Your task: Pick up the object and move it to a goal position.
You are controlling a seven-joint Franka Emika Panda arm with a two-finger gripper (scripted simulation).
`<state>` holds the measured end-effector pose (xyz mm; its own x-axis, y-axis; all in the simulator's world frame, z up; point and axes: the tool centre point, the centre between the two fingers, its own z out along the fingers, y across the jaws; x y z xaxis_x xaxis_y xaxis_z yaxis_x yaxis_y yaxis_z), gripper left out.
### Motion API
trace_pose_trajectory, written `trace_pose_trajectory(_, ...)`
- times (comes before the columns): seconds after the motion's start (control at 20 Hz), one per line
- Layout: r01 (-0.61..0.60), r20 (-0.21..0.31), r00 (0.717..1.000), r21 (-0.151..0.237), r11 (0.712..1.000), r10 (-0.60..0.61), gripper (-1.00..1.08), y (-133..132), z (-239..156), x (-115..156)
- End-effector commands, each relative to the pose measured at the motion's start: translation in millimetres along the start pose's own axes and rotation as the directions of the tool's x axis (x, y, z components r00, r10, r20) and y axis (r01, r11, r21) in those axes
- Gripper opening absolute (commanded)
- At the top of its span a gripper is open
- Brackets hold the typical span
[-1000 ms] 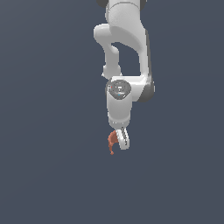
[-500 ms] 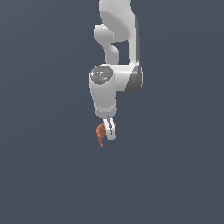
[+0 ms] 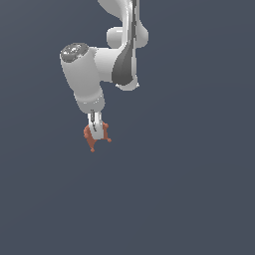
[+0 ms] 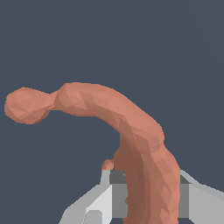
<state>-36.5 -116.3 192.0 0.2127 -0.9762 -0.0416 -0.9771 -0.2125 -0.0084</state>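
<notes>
Fingers [image 3: 94, 128] of the gripper [image 3: 95, 133] are clamped on the object [image 3: 90, 135], a small reddish-orange lump that pokes out either side of them, directly under the white arm [image 3: 89, 74]. From where I stand it looks like the carrying step; no goal marker is visible, so the next move calls for a steady transfer.

Up close on the wrist view, the object [image 4: 131, 140] curves away from between the grey pads [image 4: 117, 194], firmly pinched.
</notes>
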Motion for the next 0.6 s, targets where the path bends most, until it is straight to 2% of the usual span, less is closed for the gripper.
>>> trace_pose_trajectory(0.0, 0.001, 0.001, 1.000, 0.000, 1.000, -0.001, -1.00, 15, -15, 19)
trace_pose_trajectory(0.3, 0.001, -0.001, 1.000, -0.001, 1.000, -0.001, -1.00, 40, -43, 55)
trace_pose_trajectory(0.55, 0.001, -0.002, 1.000, -0.001, 1.000, -0.001, -1.00, 45, -50, 65)
